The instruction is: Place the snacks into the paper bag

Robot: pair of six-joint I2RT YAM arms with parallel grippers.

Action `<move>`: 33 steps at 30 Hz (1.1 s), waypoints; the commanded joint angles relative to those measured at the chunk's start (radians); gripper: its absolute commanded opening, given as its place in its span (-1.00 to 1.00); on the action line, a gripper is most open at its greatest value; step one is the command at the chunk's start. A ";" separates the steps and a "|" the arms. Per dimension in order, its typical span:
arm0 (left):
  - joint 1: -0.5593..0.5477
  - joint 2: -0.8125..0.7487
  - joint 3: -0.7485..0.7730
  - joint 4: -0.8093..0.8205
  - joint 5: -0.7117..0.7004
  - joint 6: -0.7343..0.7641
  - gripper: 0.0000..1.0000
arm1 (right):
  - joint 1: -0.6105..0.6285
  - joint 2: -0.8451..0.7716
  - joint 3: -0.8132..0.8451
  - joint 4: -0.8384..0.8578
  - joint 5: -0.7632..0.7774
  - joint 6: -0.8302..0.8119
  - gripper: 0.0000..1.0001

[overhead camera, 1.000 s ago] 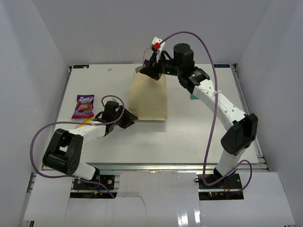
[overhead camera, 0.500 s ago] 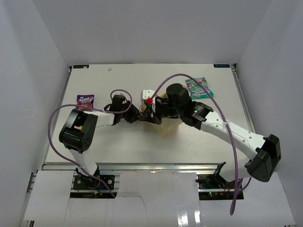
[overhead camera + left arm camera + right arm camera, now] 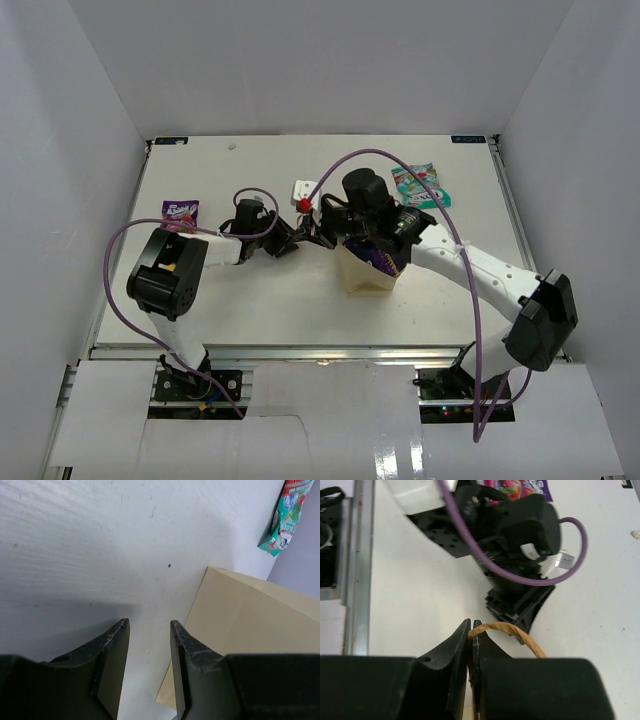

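Two packets lie outside the paper bag [image 3: 360,282]: the magenta packet [image 3: 180,213], at nine o'clock from the left gripper [image 3: 149,630], parted and empty, suits that nearer arm; the teal-white packet [image 3: 420,186] sits at the bag's one o'clock; the right gripper [image 3: 471,628] pinches the bag's handle [image 3: 506,628].

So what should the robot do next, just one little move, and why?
Probably swing the left arm toward the magenta plastic snack packet lying flat off to its left. Its jaws stand open and empty beside the tan kraft paper bag, while the right arm has its jaws shut on the bag's twisted paper handle, holding it ready.
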 commanded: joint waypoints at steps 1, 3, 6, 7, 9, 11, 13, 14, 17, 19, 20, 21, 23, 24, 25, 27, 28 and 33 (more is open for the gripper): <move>0.003 -0.048 -0.023 0.033 0.039 -0.017 -0.03 | -0.057 0.074 0.130 -0.006 0.024 -0.002 -0.78; 0.003 -0.056 -0.031 0.044 0.049 -0.023 -0.03 | -0.077 0.114 0.208 -0.086 0.001 -0.010 -0.66; 0.001 -0.065 -0.040 0.059 0.065 -0.028 -0.02 | -0.076 0.090 0.230 -0.219 -0.101 -0.137 -0.12; 0.001 -0.070 -0.040 0.061 0.069 -0.028 -0.01 | -0.077 0.076 0.227 -0.256 -0.126 -0.175 0.03; 0.001 -0.076 -0.042 0.067 0.072 -0.028 0.00 | -0.076 0.028 0.222 -0.346 -0.143 -0.249 0.44; 0.001 -0.076 -0.040 0.071 0.077 -0.025 0.00 | -0.077 -0.030 0.204 -0.379 -0.110 -0.326 0.57; 0.001 -0.074 -0.036 0.075 0.079 -0.023 0.01 | -0.077 -0.065 0.193 -0.434 -0.062 -0.376 0.66; 0.001 -0.073 -0.036 0.076 0.082 -0.022 0.01 | -0.077 -0.102 0.181 -0.449 -0.047 -0.409 0.67; 0.001 -0.067 -0.023 0.079 0.089 -0.022 0.02 | -0.077 -0.159 0.168 -0.501 0.011 -0.432 0.72; 0.001 -0.065 -0.019 0.081 0.094 -0.019 0.02 | -0.079 -0.183 0.161 -0.521 0.045 -0.436 0.73; 0.003 -0.065 -0.017 0.082 0.097 -0.020 0.02 | -0.079 -0.209 0.147 -0.540 0.054 -0.443 0.73; 0.003 -0.067 -0.017 0.082 0.097 -0.017 0.03 | -0.079 -0.223 0.141 -0.545 0.059 -0.446 0.73; 0.001 -0.071 -0.016 0.082 0.097 -0.014 0.03 | -0.079 -0.254 0.136 -0.560 0.080 -0.452 0.74; 0.001 -0.073 -0.016 0.082 0.097 -0.013 0.03 | -0.079 -0.262 0.145 -0.561 0.093 -0.447 0.74; 0.003 -0.077 -0.017 0.082 0.097 -0.008 0.04 | -0.079 -0.269 0.153 -0.558 0.113 -0.440 0.74; 0.003 -0.085 -0.019 0.082 0.096 -0.007 0.04 | -0.079 -0.286 0.185 -0.546 0.183 -0.412 0.74; 0.001 -0.090 -0.019 0.082 0.094 0.001 0.05 | -0.079 -0.300 0.190 -0.535 0.214 -0.406 0.75; 0.003 -0.143 -0.036 0.081 0.088 0.042 0.16 | -0.079 -0.291 0.204 -0.460 0.485 -0.448 0.91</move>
